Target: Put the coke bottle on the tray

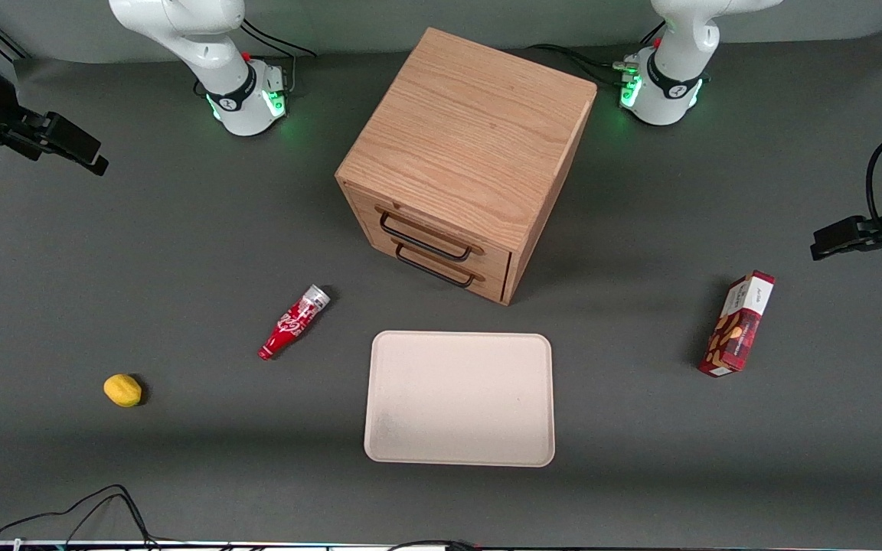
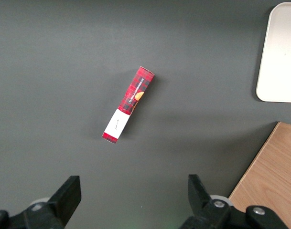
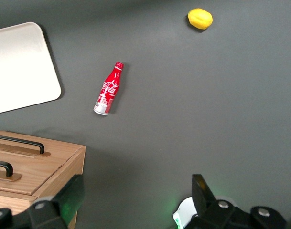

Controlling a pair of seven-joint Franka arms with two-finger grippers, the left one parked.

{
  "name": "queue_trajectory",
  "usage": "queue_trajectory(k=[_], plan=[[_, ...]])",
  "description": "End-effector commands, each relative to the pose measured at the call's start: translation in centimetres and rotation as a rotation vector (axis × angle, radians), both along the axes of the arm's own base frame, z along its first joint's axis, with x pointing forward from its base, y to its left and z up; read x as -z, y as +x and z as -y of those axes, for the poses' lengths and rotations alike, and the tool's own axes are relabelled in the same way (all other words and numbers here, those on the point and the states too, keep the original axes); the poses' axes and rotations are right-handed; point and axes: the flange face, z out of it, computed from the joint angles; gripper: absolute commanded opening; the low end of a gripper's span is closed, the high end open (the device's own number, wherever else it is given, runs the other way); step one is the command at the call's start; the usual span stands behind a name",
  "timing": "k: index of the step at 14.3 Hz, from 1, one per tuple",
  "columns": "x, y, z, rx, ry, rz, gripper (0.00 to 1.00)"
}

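Raised well above the dark grey surface (image 1: 181, 252), the right arm's tool (image 3: 135, 198) hangs with its two black fingers (image 3: 69, 195) spread wide and nothing between them. In the front view it (image 1: 66, 145) sits high toward the working arm's end of the surface, well apart from everything below.

Taking the large flat beige tray (image 1: 460, 398) with rounded corners as the landmark: the small slim red coke bottle (image 1: 293, 322) with white script lies on its side on the surface near the tray's edge toward the working arm's end, apart from the tray and not touching it. Its long axis runs obliquely, the tapered neck pointing nearer the front camera and the silvery base farther from it (toward the wooden two-drawer cabinet (image 1: 464, 161)). The tray carries nothing.

From the wrist camera the bottle (image 3: 108, 89) lies ahead of the open fingers and far below them, so the task looks not yet begun. My judgement is that the coming move needs travel over the bottle, a descent, and a wrist turn so the fingers close across the slim body rather than along it.
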Motion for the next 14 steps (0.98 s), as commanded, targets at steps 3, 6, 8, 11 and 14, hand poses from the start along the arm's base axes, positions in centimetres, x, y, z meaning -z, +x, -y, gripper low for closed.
queue_trajectory(k=[3, 6, 8, 11, 14], plan=[[0.2, 0.2, -0.1, -0.014, 0.038, -0.009, 1.00], [0.6, -0.1, -0.6, -0.039, 0.029, -0.037, 1.00], [0.9, 0.4, -0.8, -0.050, 0.046, -0.031, 1.00], [2.1, 2.8, -4.2, 0.030, 0.101, 0.029, 1.00], [8.8, 7.2, -7.5, 0.264, 0.112, -0.025, 1.00]])
